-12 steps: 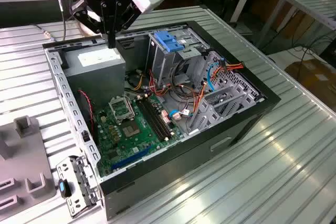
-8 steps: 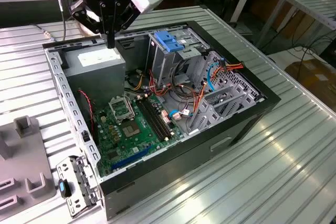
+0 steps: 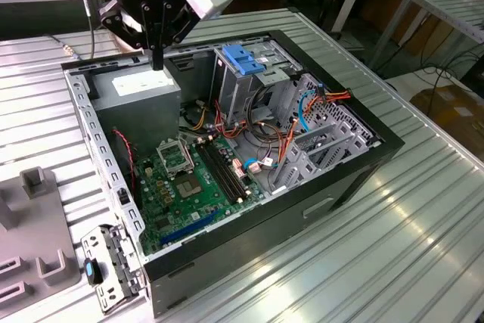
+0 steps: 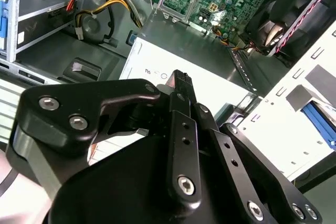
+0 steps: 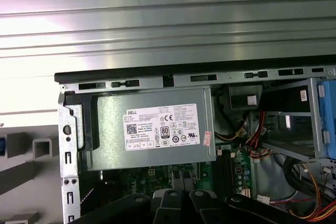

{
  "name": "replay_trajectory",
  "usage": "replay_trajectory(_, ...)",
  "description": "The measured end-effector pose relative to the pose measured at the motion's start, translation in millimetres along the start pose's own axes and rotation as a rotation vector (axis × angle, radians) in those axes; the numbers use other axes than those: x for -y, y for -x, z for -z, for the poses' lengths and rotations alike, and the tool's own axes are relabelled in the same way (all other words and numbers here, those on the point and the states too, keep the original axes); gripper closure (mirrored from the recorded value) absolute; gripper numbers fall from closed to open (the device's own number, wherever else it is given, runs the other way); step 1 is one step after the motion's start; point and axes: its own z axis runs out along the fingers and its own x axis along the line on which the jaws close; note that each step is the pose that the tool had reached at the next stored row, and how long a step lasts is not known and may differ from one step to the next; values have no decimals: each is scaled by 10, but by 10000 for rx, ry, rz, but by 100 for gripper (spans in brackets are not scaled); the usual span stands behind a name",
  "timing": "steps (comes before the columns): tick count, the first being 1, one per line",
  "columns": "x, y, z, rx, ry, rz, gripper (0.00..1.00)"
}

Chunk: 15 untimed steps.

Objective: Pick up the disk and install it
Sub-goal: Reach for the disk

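While the open black computer case (image 3: 242, 255) lies on its side across the middle of the ribbed metal table (image 3: 393, 262), the arm's black two-fingered gripper (image 3: 157, 60) hangs over the case's corner nearest the table's far edge, toward the exterior view's left. Its claw is clenched: the two fingers meet in one downward point with nothing between them. Directly beneath sits the grey box-shaped power supply (image 3: 140, 92) with its white label. In the second wrist view the fingertips (image 4: 181, 80) stand close over that label, and whether they touch it cannot be told.

The flat disk (image 4: 319, 123) shows one bright blue plastic side rail in the second wrist view. It lies outside the case's end wall, well apart from the gripper, on the side where a pale grey plastic fixture (image 3: 34, 225) rests by the table's edge at the exterior view's left.

Inside the case, a green motherboard (image 3: 189, 179) covers the floor, and a lighter-blue plastic block (image 3: 246, 58) tops the tall metal drive cage (image 3: 234, 92). A loose metal bracket (image 3: 113, 266) with a small blue tab lies just beside the case's corner, near the table's near edge.
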Motion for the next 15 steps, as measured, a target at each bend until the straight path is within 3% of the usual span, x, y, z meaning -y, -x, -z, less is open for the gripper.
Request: replay_trajectory(15,4,-56,1,0,0,0,89)
